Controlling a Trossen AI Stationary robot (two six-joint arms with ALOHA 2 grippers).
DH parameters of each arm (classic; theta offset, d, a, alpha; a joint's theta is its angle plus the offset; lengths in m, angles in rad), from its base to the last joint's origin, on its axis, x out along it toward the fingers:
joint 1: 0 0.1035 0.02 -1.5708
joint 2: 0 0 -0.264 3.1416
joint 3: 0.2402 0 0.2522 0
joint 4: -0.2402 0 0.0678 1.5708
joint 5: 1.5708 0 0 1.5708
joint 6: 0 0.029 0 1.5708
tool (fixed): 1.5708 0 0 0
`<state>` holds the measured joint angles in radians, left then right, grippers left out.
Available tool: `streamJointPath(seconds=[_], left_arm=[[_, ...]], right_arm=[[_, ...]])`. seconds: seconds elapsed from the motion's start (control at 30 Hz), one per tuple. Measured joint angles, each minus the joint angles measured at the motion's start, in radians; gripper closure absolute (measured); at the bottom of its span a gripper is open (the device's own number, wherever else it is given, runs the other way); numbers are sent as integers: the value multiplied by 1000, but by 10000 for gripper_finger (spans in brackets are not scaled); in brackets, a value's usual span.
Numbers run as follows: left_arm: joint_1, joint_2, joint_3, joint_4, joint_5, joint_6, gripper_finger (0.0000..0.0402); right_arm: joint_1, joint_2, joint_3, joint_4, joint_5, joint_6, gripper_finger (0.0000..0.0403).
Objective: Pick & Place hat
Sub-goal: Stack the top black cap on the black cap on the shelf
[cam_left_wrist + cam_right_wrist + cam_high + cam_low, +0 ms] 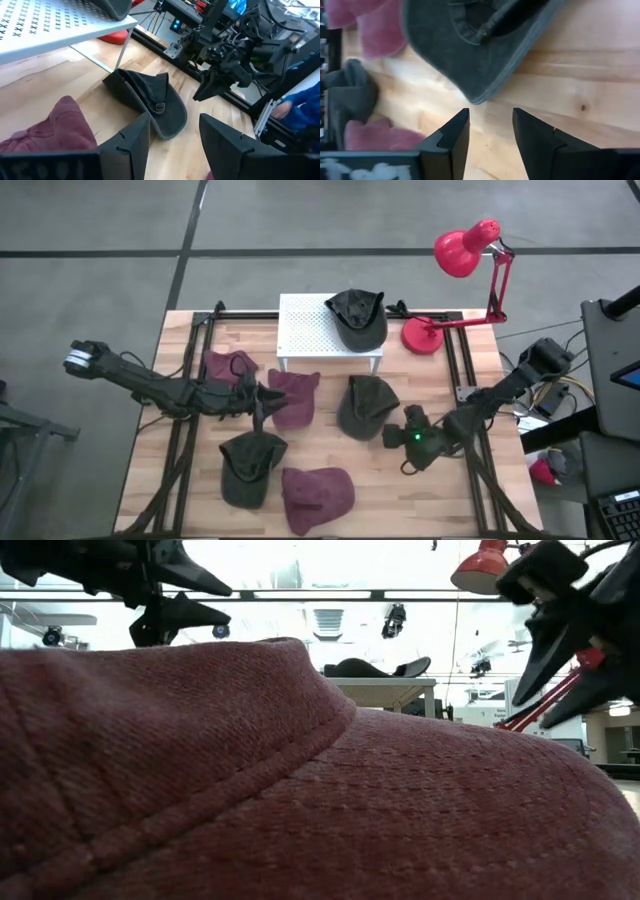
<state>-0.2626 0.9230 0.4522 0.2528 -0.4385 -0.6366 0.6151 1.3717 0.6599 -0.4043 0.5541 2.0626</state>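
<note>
Several hats lie on the wooden table. A dark hat [365,408] rests near the middle, opening up, and also shows in the right wrist view [480,45]. My right gripper [390,435] hovers open just off this hat's near right edge [475,97], its fingers slanting down and touching nothing. My left gripper [265,402] is open over a maroon hat [293,395] and holds nothing. Another dark hat [358,318] sits on a white perforated stand [310,330]. A maroon hat [300,790] fills the foreground of the low view.
More hats lie around: a maroon one [228,365] at the left, a dark one [250,468] and a maroon one [318,498] near the front edge. A red desk lamp [465,250] stands at the back right. Bare wood [570,85] lies under my right gripper.
</note>
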Motion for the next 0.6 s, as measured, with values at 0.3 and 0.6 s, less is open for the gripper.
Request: streamJointPath(seconds=[0.3, 0.6], left_arm=[[0, 0, 0, -17, 26, 41, 234], [0, 0, 0, -25, 26, 41, 234]], right_arm=[[-51, 152, 15, 99, 27, 33, 209], [-125, 296, 20, 271, 57, 26, 202]])
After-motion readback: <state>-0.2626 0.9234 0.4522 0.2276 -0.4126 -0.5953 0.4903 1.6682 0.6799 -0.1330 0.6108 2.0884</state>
